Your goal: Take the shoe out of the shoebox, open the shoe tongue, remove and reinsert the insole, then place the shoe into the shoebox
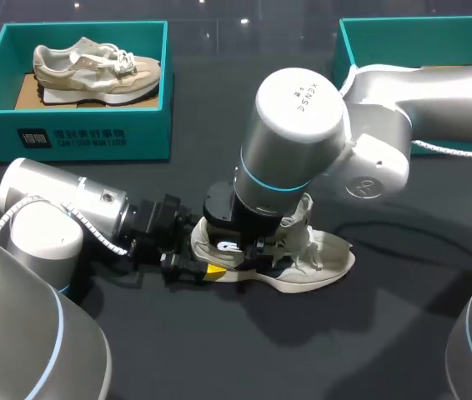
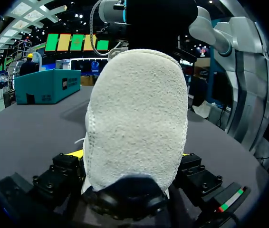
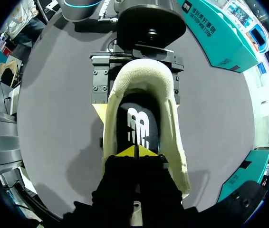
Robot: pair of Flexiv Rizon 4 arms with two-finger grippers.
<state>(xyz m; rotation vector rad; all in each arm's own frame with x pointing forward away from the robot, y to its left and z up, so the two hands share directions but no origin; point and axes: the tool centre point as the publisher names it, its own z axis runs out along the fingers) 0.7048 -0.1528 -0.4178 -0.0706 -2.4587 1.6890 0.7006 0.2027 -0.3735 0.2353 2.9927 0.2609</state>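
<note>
Cream suede and mesh make up the shoe (image 1: pixel 326 263), which lies on its sole on the dark surface (image 1: pixel 244 358), about midway between the left and right edges and nearer the near edge than the far one. Its heel points toward the left edge and its toe toward the right edge.

The left claw (image 2: pixel 132 154) comes in low from the left and pinches the heel. In the left wrist view the fuzzy heel stands upright between the two fingers, with a sliver of yellow tip showing on either side of it. The right wrist view shows the same hold from above, with the black finger blocks flanking the padded collar.

The right arm reaches past the middle and points almost straight down over the shoe. The right claw (image 3: pixel 137 152) sits inside the shoe's opening. Its yellow tips are pressed together with only a thin seam between them, and they rest on the black insole (image 3: pixel 137 121), just ahead of its white logo toward the toe. Whether any of the insole is caught in that seam cannot be made out.

A teal left shoebox (image 1: pixel 136 137) stands at the far left corner and holds a second shoe (image 1: pixel 94 71) standing on its sole. The teal right shoebox (image 1: pixel 419 37) stands at the far right corner, partly hidden behind the right arm. Both are well apart from the claws.
</note>
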